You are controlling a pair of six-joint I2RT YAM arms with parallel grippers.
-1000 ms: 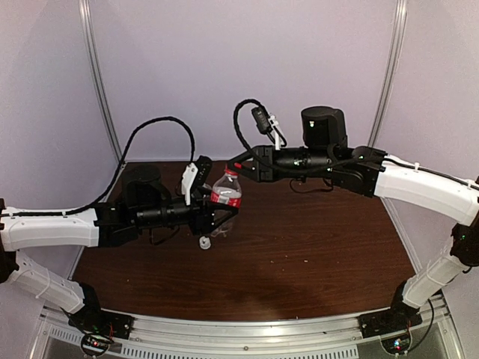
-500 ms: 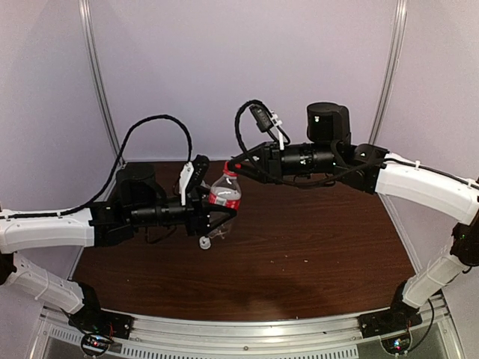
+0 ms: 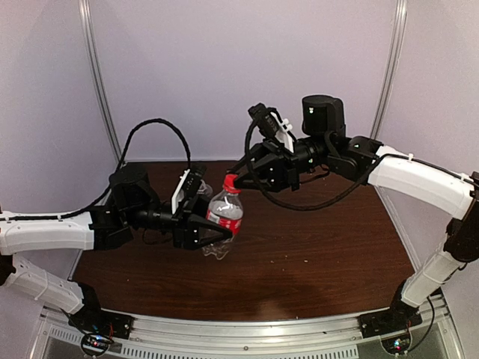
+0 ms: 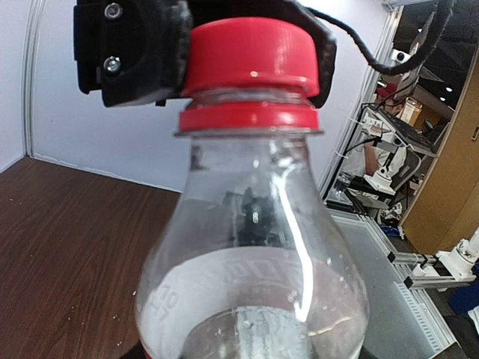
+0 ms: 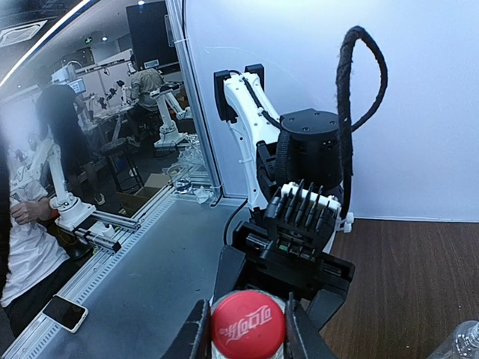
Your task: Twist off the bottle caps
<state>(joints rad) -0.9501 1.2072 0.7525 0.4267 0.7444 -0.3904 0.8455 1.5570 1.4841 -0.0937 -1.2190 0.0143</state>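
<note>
The bottle with the red label band (image 3: 224, 218) is held off the table, tilted a little, by my left gripper (image 3: 218, 229), which is shut on its lower body. It fills the left wrist view (image 4: 251, 277). Its red cap (image 3: 230, 180) is screwed on. My right gripper (image 3: 233, 182) is shut on this cap, with one finger on each side (image 5: 196, 338). The cap shows from above in the right wrist view (image 5: 248, 327) and from the side in the left wrist view (image 4: 251, 56). The plain bottle (image 5: 465, 342) lies behind the left wrist (image 3: 203, 187). The white cap is hidden.
The dark wooden table (image 3: 314, 239) is bounded by white walls at the back and sides. A metal rail (image 3: 247, 333) runs along the near edge. A black cable loops above the left wrist, and another hangs below the right wrist.
My left gripper has raised the red-label bottle and moved it slightly toward the near edge. My right gripper has turned at the red cap and shut on it. The white cap is no longer visible.
</note>
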